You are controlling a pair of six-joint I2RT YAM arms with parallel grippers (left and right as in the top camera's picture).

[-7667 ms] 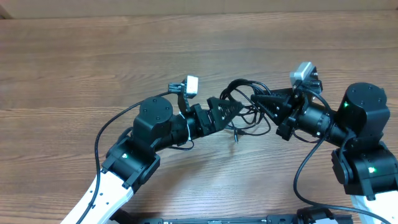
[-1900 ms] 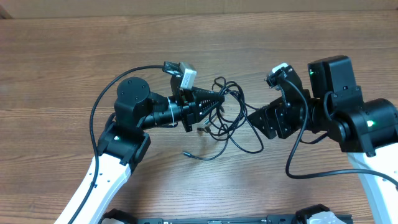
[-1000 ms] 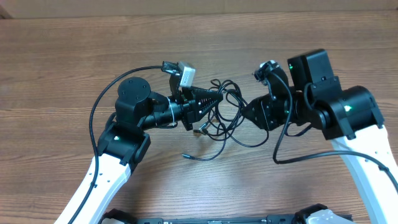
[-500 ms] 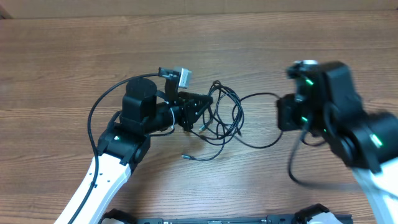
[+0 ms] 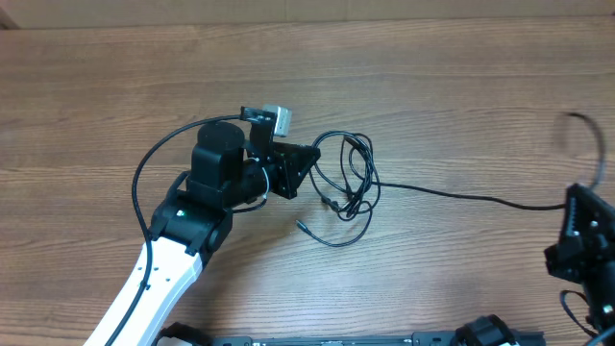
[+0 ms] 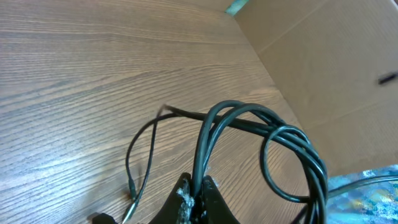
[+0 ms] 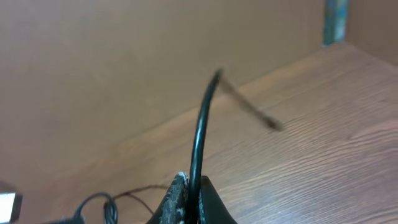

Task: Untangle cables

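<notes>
The cables [image 5: 352, 179] hang as a loose black tangle above the wooden table just right of my left gripper [image 5: 309, 160]. That gripper [image 6: 198, 186] is shut on a loop of the cables [image 6: 280, 134], and a small plug end [image 6: 131, 187] dangles in the air beside it. One cable [image 5: 452, 195] runs out straight from the tangle to the far right. There my right gripper [image 7: 189, 184] is shut on this cable [image 7: 202, 127], whose free end whips blurred above the jaws. The right arm [image 5: 586, 250] sits at the table's right edge.
A brown cardboard wall [image 6: 323, 68] stands along the table's far side. The thick black arm cable [image 5: 154, 178] loops left of the left arm. Bare wood table [image 5: 461, 106] lies between the tangle and the right arm.
My right gripper closed on one cable and swung far to the right, drawing it out straight from the tangle. The left gripper closed on the cables and shifted slightly left.
</notes>
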